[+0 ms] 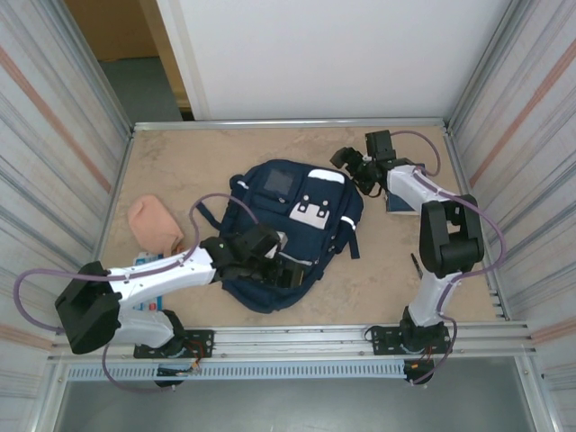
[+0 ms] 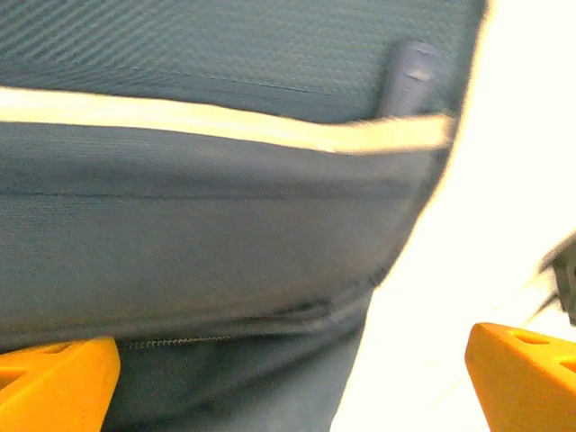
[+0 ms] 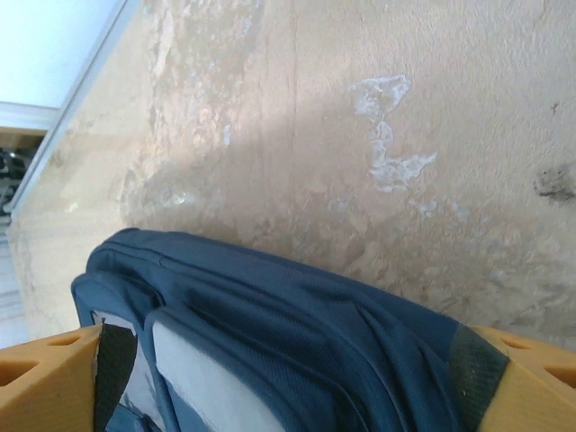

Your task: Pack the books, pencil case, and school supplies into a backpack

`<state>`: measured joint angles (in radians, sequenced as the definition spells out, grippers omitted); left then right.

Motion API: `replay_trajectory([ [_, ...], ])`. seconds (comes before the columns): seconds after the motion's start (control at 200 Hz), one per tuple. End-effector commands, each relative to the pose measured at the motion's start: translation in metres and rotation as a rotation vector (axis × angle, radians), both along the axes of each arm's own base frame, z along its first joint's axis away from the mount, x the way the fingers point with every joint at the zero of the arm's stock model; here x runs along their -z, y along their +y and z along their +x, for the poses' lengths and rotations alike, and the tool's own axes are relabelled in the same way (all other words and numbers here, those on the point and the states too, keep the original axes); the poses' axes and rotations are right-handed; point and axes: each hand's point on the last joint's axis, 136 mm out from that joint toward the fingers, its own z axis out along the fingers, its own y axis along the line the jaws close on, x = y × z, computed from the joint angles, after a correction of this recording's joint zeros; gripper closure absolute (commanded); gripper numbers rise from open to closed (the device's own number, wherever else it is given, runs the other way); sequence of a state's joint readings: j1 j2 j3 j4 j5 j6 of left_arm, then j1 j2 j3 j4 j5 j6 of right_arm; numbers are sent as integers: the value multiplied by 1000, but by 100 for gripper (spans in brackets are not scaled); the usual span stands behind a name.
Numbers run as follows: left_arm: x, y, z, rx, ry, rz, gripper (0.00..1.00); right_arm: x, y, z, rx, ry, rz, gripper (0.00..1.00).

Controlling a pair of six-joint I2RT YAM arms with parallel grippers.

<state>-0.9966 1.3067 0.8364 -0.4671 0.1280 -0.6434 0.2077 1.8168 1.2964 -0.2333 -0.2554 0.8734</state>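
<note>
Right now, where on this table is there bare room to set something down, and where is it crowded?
Bare: the far strip between the backpack and the back wall, and the near-right patch between backpack and right arm base, shared with a thin pen. Crowded: the left side, where the peach-pink lump, a light-blue oblong and the left arm lie.

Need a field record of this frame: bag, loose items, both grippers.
backpack: lying flat mid-scene, front side up
left gripper: open, fingers wide at the backpack's near side
right gripper: jaws wide astride the backpack's far edge; grip unclear
pink lump: left of backpack, apart from it
pen-like stick: right of backpack, by the right arm
</note>
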Motion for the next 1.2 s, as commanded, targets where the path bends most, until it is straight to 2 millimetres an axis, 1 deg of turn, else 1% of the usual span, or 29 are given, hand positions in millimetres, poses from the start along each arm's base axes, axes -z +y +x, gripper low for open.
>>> replay_trajectory([
  [0.0, -35, 16, 1, 111, -170, 141, 2, -28, -15, -21, -55, -31, -67, 5],
  [0.055, -40, 33, 0, 115, -194, 244, 1, -35, -25, -37, -55, -28, -111, 4],
  [0.125, -35, 58, -1, 45, -180, 346, 1, -36, -35, -63, -65, -5, -162, 3],
  [0.17, -31, 80, -3, -41, -159, 409, 1, -34, -35, -83, -95, 8, -192, 3],
  [0.215, -27, 97, -9, -114, -125, 444, 1, -31, -32, -104, -139, 20, -218, 3],
  [0.266, -25, 106, -17, -160, -89, 435, 3, -25, -23, -129, -214, 30, -250, 3],
  [0.301, -22, 111, -23, -188, -61, 415, 6, -23, -11, -147, -283, 32, -267, 3],
  [0.396, -10, 122, -34, -292, -13, 349, 11, -14, 20, -194, -474, 39, -310, 3],
  [0.471, 0, 124, -34, -365, -1, 286, 13, -8, 44, -224, -619, 28, -318, 4],
  [0.521, 2, 123, -29, -409, 8, 241, 12, -4, 58, -237, -685, 20, -299, 5],
  [0.556, 1, 123, -24, -443, 7, 210, 11, -2, 64, -242, -698, 23, -283, 6],
  [0.601, 0, 122, -15, -483, -2, 179, 6, 0, 71, -246, -714, 25, -261, 7],
  [0.621, -1, 123, -11, -504, -9, 166, 2, 1, 74, -248, -728, 22, -253, 7],
  [0.691, 1, 117, 6, -528, -32, 96, 1, 5, 81, -253, -764, 9, -251, 8],
  [0.757, 10, 117, 16, -571, 8, 49, 1, 10, 86, -257, -791, 16, -255, 8],
  [0.867, 32, 126, 14, -644, 86, 60, 5, 16, 92, -263, -817, 28, -266, 11],
  [0.902, 36, 127, 13, -653, 88, 59, 5, 17, 94, -265, -821, 25, -274, 11],
  [0.952, 39, 127, 13, -654, 83, 47, 8, 19, 96, -266, -821, 15, -278, 11],
  [0.982, 39, 127, 15, -650, 69, 44, 12, 19, 98, -267, -817, 8, -273, 11],
  [1.032, 39, 125, 20, -638, 39, 35, 23, 18, 102, -268, -815, 1, -249, 11],
  [1.097, 38, 126, 24, -641, 35, 44, 42, 16, 104, -266, -805, -6, -233, 11],
  [1.127, 36, 127, 25, -634, 29, 53, 49, 15, 105, -266, -807, -9, -233, 11],
  [1.157, 31, 127, 28, -633, 17, 58, 59, 15, 104, -266, -812, -7, -240, 11],
  [1.193, 24, 127, 31, -632, 3, 68, 67, 14, 102, -267, -815, -1, -256, 11],
])
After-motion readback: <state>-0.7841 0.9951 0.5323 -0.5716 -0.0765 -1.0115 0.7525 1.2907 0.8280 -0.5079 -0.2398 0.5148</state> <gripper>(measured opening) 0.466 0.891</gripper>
